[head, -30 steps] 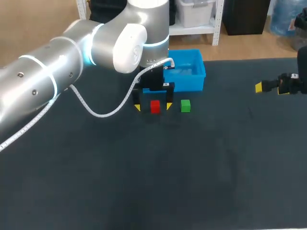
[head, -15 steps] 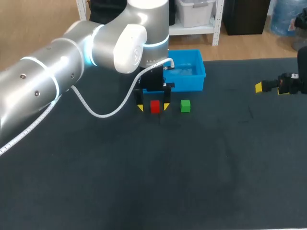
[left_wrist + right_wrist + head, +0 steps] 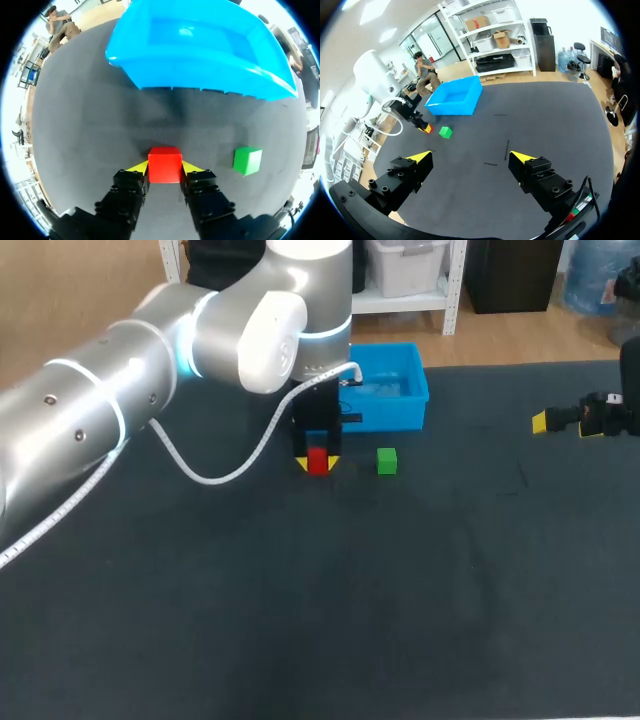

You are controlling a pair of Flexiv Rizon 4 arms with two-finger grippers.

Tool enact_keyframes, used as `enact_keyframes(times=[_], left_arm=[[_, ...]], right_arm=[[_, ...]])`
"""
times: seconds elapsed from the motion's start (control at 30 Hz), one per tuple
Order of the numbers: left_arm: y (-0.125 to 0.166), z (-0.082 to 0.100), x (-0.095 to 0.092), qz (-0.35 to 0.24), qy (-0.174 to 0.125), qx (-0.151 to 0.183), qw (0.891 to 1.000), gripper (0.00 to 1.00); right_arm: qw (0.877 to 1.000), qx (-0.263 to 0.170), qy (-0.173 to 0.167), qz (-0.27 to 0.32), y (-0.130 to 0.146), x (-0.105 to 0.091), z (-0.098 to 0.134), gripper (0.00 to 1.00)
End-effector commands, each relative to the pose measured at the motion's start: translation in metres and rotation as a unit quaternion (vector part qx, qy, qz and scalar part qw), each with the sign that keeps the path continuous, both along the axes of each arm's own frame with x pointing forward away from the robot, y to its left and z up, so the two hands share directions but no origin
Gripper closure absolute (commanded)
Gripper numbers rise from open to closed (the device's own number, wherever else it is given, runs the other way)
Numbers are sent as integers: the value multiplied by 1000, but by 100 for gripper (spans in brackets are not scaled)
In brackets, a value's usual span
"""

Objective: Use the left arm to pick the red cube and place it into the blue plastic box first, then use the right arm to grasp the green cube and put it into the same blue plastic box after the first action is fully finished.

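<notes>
My left gripper (image 3: 165,171) was clamped on the red cube (image 3: 164,162), not yet lifted off the bench, the blue plastic box (image 3: 200,75) just ahead holding neither cube, while the green cube (image 3: 247,160) sat beside it, my right gripper (image 3: 470,156) open well apart.

A broad dark grey matte table (image 3: 420,620) fills nearly the whole of the head view, and its straight far edge runs across the upper right part of that view. In the left wrist view the same dark top (image 3: 70,130) looks finely grained and is lit softly and evenly, with only blurred shadows lying on it. In the right wrist view the table spreads wide under the same even light and bears a few short thin dark lines (image 3: 507,149) near its middle, well apart from its edges.
</notes>
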State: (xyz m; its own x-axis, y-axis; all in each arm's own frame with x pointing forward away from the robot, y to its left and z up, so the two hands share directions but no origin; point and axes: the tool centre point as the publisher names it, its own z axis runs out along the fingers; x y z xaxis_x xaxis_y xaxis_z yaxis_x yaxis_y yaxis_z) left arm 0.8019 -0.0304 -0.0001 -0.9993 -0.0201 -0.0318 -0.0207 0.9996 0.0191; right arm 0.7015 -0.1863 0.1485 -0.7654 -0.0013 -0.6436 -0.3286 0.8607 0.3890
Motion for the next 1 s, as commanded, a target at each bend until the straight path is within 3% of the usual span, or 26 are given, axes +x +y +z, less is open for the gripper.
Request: enact_keyframes(times=[0.03, 0.7, 1.0], left_arm=[[6, 5, 1, -8, -2, 2, 1000, 100], [38, 38, -14, -58, -22, -12, 998, 100], [41, 55, -12, -87, -55, -24, 994, 100]], right_arm=[[1000, 0, 0, 0, 0, 0, 0, 0], [1000, 0, 0, 0, 0, 0, 0, 0], [1000, 0, 0, 0, 0, 0, 0, 0]])
